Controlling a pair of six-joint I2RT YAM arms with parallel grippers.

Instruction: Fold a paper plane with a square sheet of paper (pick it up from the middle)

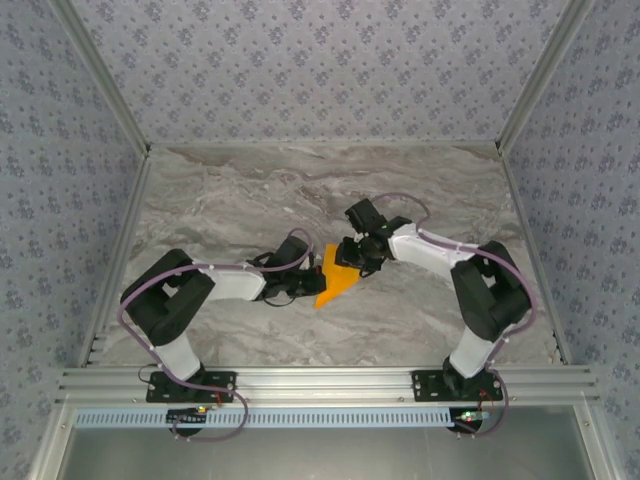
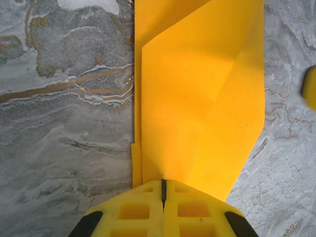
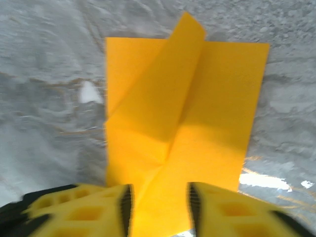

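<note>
Left pincer is clamped shut on 1 end of the partly folded square sheet of paper, likely anchoring it over mid-desk. Right pincer straddles the opposite edge with a narrow gap, not pinching, probably set to grab for the next fold.

Sheet: plain bright orange, darker orange in the shaded folds. My left gripper and right gripper: yellow with a square grid pattern, black at the edges. Table: grey marble, white veins, rusty-brown streaks. Walls: pale lilac-grey, with a small repeating floral print. My left arm and right arm: white and black links, purple-grey cables. Frame rail: silver.
</note>
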